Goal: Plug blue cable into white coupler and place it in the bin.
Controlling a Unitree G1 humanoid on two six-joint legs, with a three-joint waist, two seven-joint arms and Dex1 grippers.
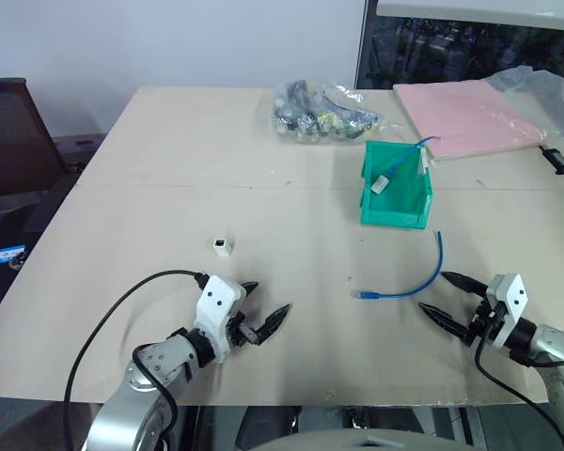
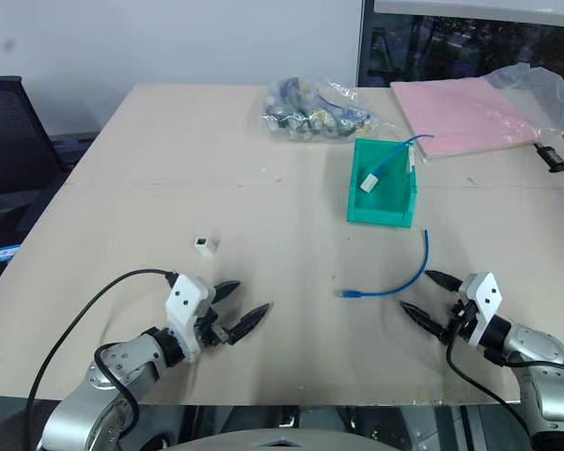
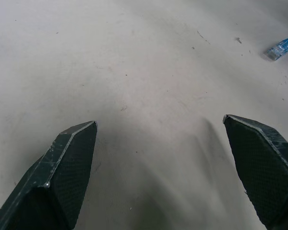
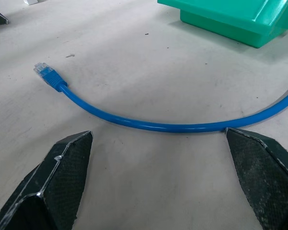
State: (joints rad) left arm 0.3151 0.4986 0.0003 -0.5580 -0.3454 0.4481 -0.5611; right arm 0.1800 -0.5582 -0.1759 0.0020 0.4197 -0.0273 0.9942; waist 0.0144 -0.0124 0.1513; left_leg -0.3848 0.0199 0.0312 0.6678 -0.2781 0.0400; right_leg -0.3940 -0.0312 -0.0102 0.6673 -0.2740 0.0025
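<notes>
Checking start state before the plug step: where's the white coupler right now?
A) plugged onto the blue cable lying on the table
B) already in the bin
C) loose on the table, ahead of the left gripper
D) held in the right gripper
C: the white coupler sits alone on the table beyond the open left gripper, apart from the blue cable and the bin.

- The left pincer [image 3: 161, 158] hangs spread wide over bare bench [image 3: 134, 72], holding nothing.
- The blue cable [image 3: 282, 47] shows one clear-tipped plug end, well apart from the fingers [image 3: 69, 163].
</notes>
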